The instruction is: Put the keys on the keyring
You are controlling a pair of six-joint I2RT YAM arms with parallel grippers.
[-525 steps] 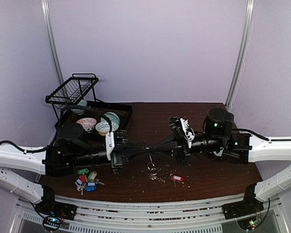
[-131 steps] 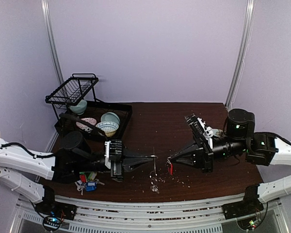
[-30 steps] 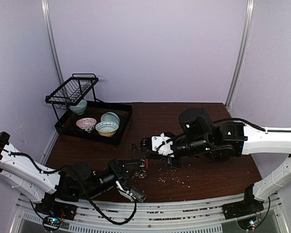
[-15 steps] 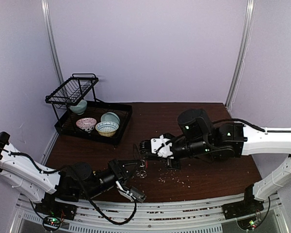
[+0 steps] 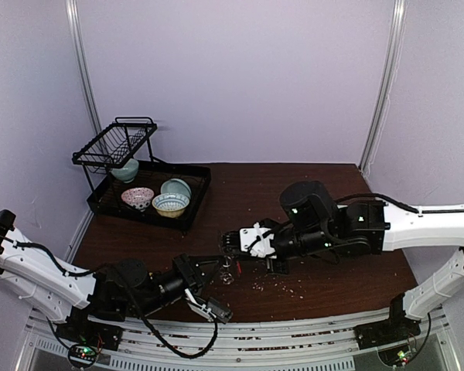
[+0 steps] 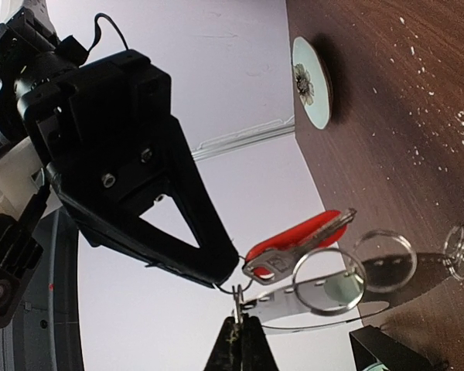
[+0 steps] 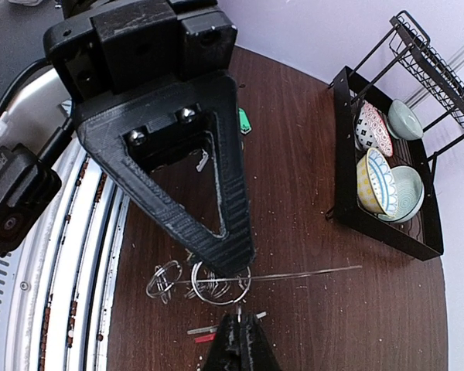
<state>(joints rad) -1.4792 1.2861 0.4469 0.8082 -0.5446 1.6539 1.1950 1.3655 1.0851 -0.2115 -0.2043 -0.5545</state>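
Now, from above, your left gripper [image 5: 219, 267] and right gripper [image 5: 227, 244] meet tip to tip at the keyring [image 5: 226, 274]. Left wrist: the left pinches its wire beside the red key [image 6: 298, 234], so hold steady. Right wrist: the right seems clamped on that key; ease it on gently.

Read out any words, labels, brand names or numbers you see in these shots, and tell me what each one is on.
No text can be read in any view.
Pale marks on the black housing at the left edge of the right wrist view: too blurred to read.
Red key tag: no writing visible.
Bowls: patterns only, no words.
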